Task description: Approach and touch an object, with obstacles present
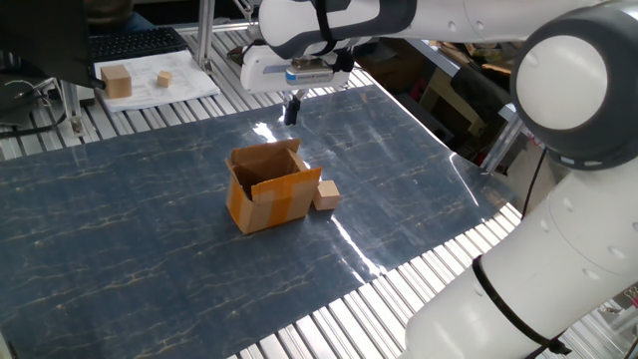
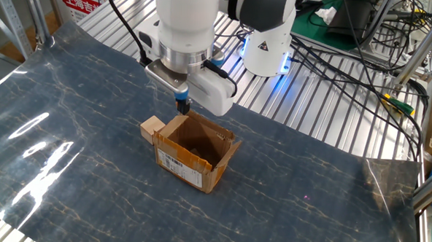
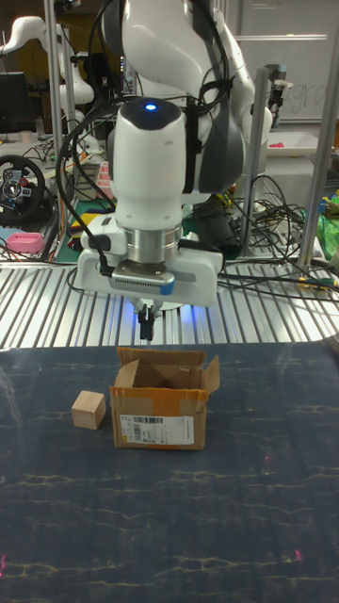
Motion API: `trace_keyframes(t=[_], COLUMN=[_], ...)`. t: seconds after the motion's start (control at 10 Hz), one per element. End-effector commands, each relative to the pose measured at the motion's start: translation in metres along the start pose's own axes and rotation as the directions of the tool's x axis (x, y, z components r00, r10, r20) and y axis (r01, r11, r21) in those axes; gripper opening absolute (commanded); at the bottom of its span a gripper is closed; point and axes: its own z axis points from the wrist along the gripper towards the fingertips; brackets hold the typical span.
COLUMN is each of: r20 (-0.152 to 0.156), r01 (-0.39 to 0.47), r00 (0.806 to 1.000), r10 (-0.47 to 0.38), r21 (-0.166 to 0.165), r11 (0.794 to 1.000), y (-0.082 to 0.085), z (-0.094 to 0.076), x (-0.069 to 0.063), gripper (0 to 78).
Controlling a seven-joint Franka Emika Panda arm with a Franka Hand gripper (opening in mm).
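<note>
The object, a small pale tan wooden cube (image 1: 327, 194) (image 2: 152, 127) (image 3: 88, 410), rests on the blue mat right beside the cardboard box. The obstacle is an orange-brown cardboard box (image 1: 271, 187) (image 2: 195, 152) (image 3: 160, 399) with its top flaps upright. My gripper (image 1: 291, 113) (image 2: 182, 106) (image 3: 145, 331) hangs in the air above and behind the box's rear flap, clear of the mat. Its two fingers are pressed together with nothing between them. A gap separates it from the cube.
A blue marbled mat (image 1: 150, 239) covers the slatted metal table. At the back left, a sheet of paper (image 1: 159, 82) carries two more wooden blocks (image 1: 117, 81). Cables (image 2: 358, 34) and the arm's base (image 2: 267, 46) stand behind the mat.
</note>
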Motion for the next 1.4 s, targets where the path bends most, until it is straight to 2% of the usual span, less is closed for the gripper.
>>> trace_keyframes(t=[0.1, 0.2, 0.3, 0.4, 0.6, 1.0, 1.2, 1.4], r20=[0.003, 0.002, -0.012, -0.034, -0.059, -0.052, -0.05, -0.043], r01=[-0.072, -0.1, -0.185, -0.23, -0.274, -0.263, -0.252, -0.23], r00=[0.997, 0.995, 0.983, 0.973, 0.96, 0.963, 0.967, 0.972], r10=[0.072, 0.1, 0.185, 0.229, 0.273, 0.263, 0.251, 0.23], r21=[-0.017, -0.018, -0.014, -0.01, -0.004, -0.005, -0.004, -0.005], r11=[0.997, 0.995, 0.983, 0.973, 0.962, 0.965, 0.968, 0.973], y=[0.0, 0.0, 0.0, 0.0, 0.0, 0.0, -0.003, -0.013], z=[-0.001, -0.001, -0.001, -0.001, -0.001, -0.001, 0.002, 0.008], x=[-0.001, -0.001, -0.001, -0.001, -0.001, -0.001, 0.005, 0.012], gripper=[0.0, 0.0, 0.0, 0.0, 0.0, 0.0, 0.0, 0.0])
